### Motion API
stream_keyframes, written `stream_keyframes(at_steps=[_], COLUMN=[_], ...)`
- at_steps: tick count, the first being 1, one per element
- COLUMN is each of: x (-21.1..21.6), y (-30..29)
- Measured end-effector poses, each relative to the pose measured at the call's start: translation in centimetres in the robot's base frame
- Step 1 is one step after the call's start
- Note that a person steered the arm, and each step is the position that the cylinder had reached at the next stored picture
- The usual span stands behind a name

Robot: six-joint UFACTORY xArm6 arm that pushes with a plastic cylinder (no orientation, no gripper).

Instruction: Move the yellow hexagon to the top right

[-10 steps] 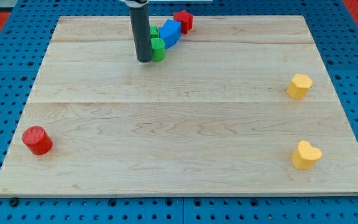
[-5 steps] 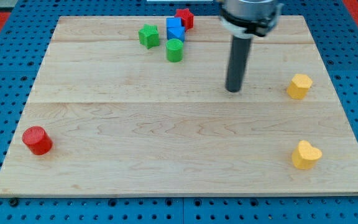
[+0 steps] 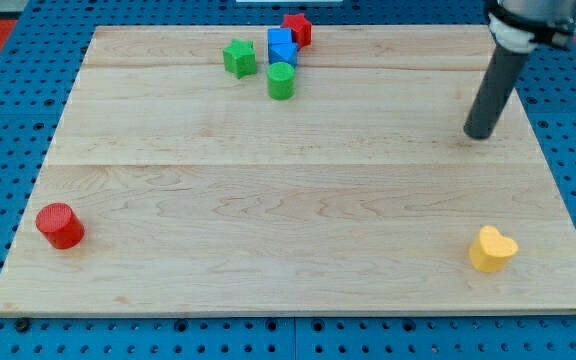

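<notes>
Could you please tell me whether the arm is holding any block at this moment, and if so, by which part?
Nothing is held: the arm ends in a plain rod. My tip stands where the yellow hexagon was; that block is no longer there.

Blocks showing — two red, two green, two blue, one yellow.
</notes>
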State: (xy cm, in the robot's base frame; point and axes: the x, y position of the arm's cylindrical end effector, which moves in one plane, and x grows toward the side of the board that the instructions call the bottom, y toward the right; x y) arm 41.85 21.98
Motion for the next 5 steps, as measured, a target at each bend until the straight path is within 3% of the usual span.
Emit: stream_keyframes(at_steps=[1,2,5], x=[-1.8,-6.2,-17.5], y=[3.5,4.0,1.3])
